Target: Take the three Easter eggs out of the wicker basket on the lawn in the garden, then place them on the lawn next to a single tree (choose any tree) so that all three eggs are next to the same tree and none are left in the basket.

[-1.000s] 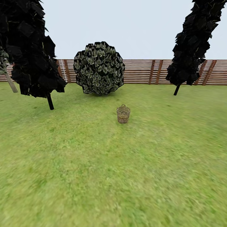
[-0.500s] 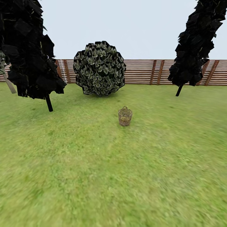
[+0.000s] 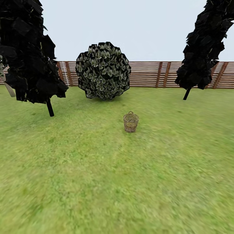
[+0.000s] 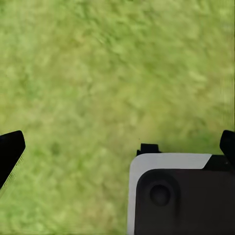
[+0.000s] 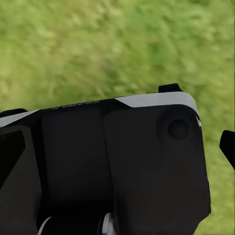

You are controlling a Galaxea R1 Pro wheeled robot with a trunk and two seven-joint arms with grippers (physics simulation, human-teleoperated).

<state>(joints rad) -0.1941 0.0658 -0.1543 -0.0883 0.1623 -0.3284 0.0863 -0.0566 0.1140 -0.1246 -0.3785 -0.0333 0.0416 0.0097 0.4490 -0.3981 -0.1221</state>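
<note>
Head view: the basket stands upright on the lawn, out in the open middle of the grass, well short of the fence along the lawn's far edge. Its thin handle arches over the rim; whether eggs lie inside is too small to tell. Behind it and a little to the left sits a round bush. A dark cone tree stands toward the lawn's left edge, another toward the right edge.

Left wrist view: the left claw hangs over bare grass, its two dark fingertips far apart at opposite sides, so it is spread wide and holds nothing. A white-and-black part of the robot's body lies below it.

Right wrist view: the right claw shows dark fingertips at opposite sides too, wide apart and holding nothing, above a black robot part with grass beyond.

The basket lies well apart from both claws.
</note>
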